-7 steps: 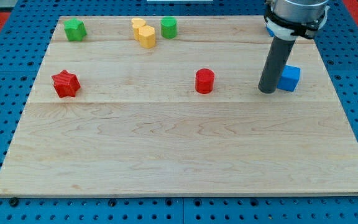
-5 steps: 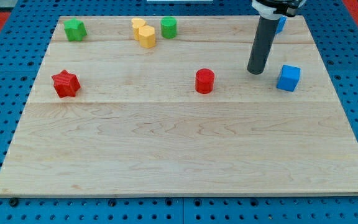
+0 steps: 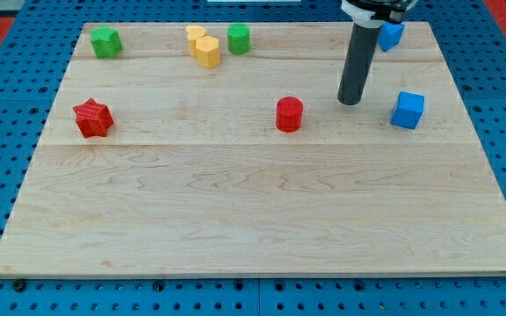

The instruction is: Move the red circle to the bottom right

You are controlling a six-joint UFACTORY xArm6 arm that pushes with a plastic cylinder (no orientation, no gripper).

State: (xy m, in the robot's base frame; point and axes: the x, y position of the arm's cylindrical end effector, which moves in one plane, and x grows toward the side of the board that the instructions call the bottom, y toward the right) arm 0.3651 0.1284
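Note:
The red circle (image 3: 289, 114) stands on the wooden board (image 3: 262, 211), a little right of centre in the upper half. My tip (image 3: 350, 101) rests on the board to the right of the red circle and slightly above it, with a clear gap between them. A blue cube (image 3: 408, 110) lies to the right of my tip, also apart from it.
A red star (image 3: 92, 118) lies at the left. A green block (image 3: 105, 41), two yellow blocks (image 3: 203, 46) touching each other and a green cylinder (image 3: 238, 39) sit along the top edge. Another blue block (image 3: 391, 34) is at the top right, behind the rod.
My tip has moved left and up, away from the blue cube and toward the space above-right of the red circle. No block has moved.

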